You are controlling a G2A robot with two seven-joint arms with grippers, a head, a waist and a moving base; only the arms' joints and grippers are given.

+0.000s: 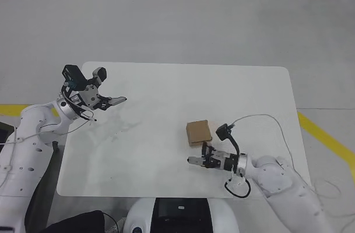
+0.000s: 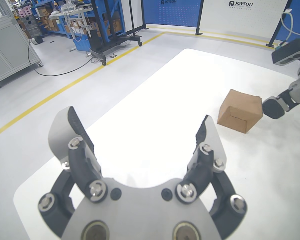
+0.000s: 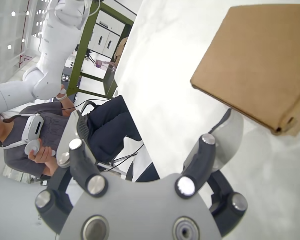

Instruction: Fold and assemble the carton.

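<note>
The carton (image 1: 199,132) is a small brown box, folded into shape, resting on the white table (image 1: 165,87) right of centre. From the left wrist view the carton (image 2: 240,113) shows an end flap tucked in. My right gripper (image 1: 194,161) lies low over the table just in front of the carton, near the front edge, open and empty. Its own view has the gripper (image 3: 152,121) open with the carton (image 3: 255,63) close beside one finger (image 3: 230,121), apart from it. My left gripper (image 1: 116,101) is raised over the table's far left side, well away from the carton; the gripper (image 2: 138,123) is open and empty.
A thin white cable (image 1: 270,119) loops from the right wrist camera over the table's right side. The table's front edge (image 1: 136,195) runs close to the right gripper. Yellow floor tape (image 1: 329,143) passes beyond the right edge.
</note>
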